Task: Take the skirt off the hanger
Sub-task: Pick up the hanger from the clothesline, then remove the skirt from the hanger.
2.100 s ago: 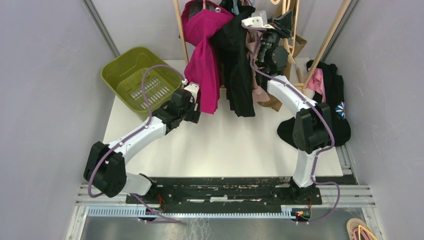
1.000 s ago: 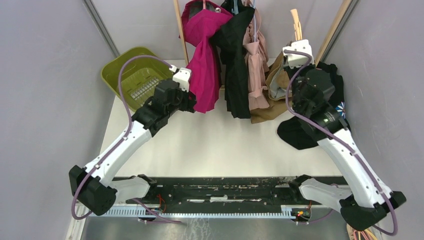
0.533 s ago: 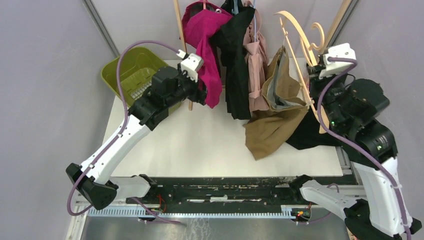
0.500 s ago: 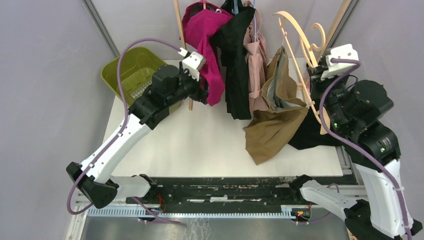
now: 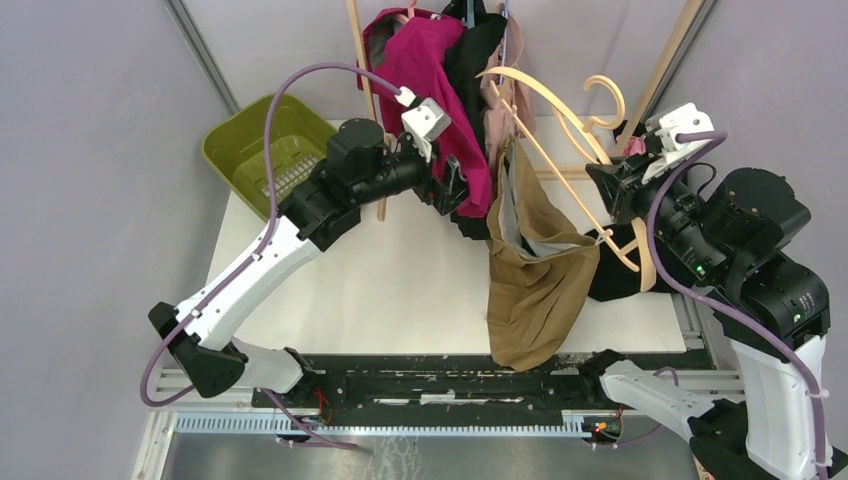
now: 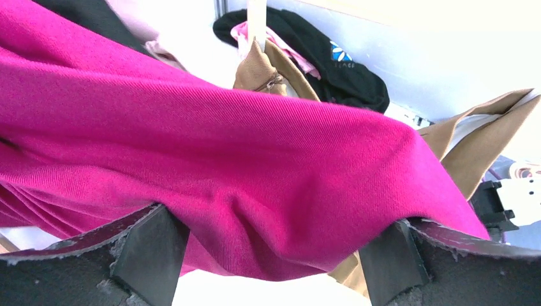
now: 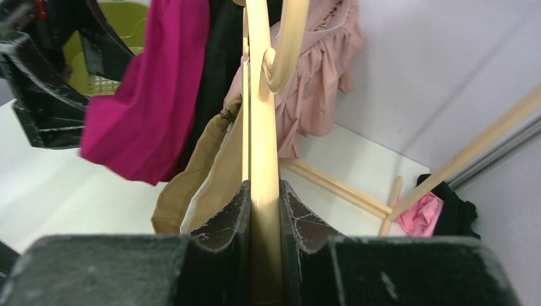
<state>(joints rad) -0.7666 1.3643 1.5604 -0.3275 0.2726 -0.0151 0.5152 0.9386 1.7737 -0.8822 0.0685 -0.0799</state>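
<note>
The tan skirt hangs clipped on a pale wooden hanger, lifted off the rack above the table's middle right. My right gripper is shut on the hanger's bar; the skirt droops just beyond the fingers. My left gripper is open beside the skirt's upper left edge. A fold of the magenta garment sags between its wide jaws. Beyond that fold shows the skirt.
Magenta, black and pink ruffled garments hang on the wooden rack at the back. A green basket stands at the back left. A heap of dark clothes lies at the right edge.
My right arm has swung the hanger and skirt off the rack and nearer. My left gripper has moved right toward the skirt, jaws wider.
</note>
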